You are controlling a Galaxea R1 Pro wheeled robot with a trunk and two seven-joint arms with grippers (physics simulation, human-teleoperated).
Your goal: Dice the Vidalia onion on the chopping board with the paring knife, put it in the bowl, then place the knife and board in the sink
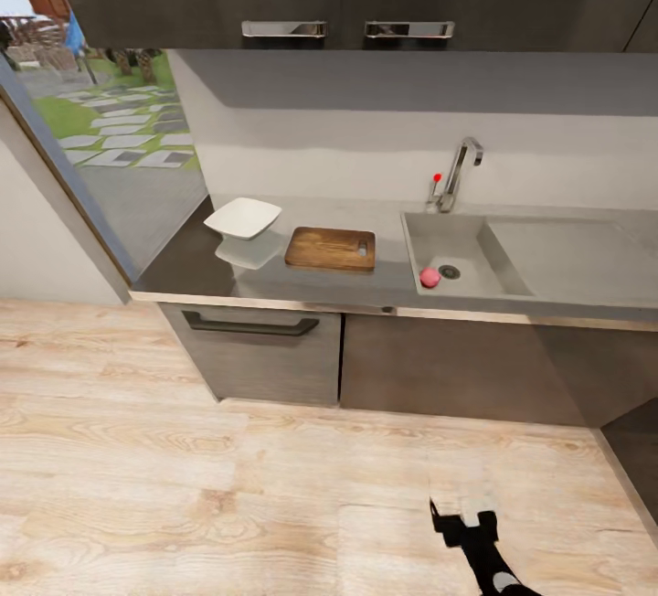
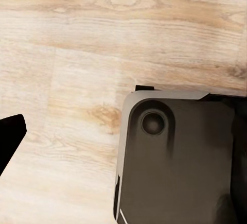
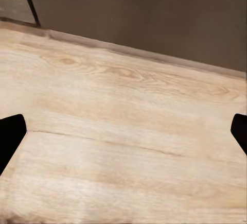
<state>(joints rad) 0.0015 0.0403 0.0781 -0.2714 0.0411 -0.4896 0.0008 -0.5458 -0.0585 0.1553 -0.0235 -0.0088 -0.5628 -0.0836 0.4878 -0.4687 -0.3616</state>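
The Vidalia onion (image 1: 429,277), a small pinkish-red ball, lies in the sink (image 1: 475,232) near the basin's front left corner, beside the round drain. Left of the sink, the brown chopping board (image 1: 331,248) lies flat on the dark countertop (image 1: 183,262), handle slot toward the sink. The white bowl (image 1: 242,217) stands further left. The paring knife is out of view. My right gripper (image 1: 464,523) hangs open low over the wooden floor, well short of the counter; its fingertips (image 3: 10,136) sit wide apart. My left gripper (image 2: 123,136) is open above the floor and my own base.
A chrome tap (image 1: 460,171) with a red-knobbed lever rises behind the basin, and a drainboard (image 1: 576,253) lies to its right. Dark cabinets (image 1: 265,349) stand below the counter and others hang above. A large window (image 1: 110,121) is at the left. Wooden floor (image 1: 228,505) lies between me and the counter.
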